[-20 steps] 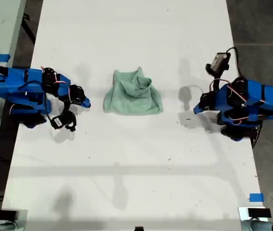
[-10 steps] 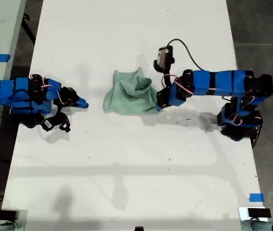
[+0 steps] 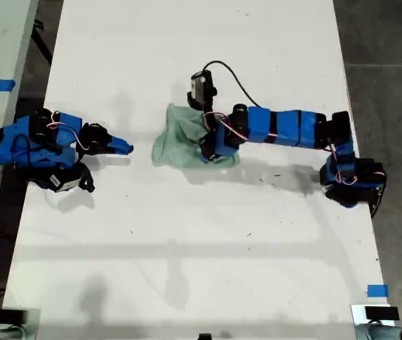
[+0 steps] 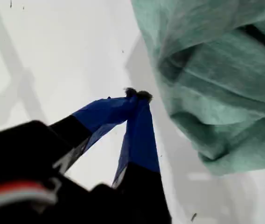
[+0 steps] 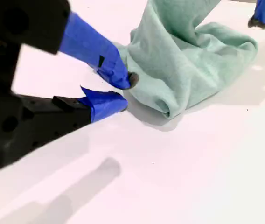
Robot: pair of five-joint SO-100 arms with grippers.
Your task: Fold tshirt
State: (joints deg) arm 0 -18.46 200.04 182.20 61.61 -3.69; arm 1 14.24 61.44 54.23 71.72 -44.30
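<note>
Crumpled pale mint-green cloth tshirt lying in a heap on the white table, near the middle of the exterior view. My first gripper, at the exterior view's left, rests just short of the cloth with its blue jaws together on nothing. My second gripper reaches over from the exterior view's right, jaws slightly apart at the heap's edge, nothing between them.

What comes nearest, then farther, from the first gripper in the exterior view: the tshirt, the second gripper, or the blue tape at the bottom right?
From my first gripper, at the exterior view's left:
1. tshirt, just to its right in that view.
2. my second gripper, at the tshirt's right part.
3. blue tape, near that view's bottom-right corner.
</note>
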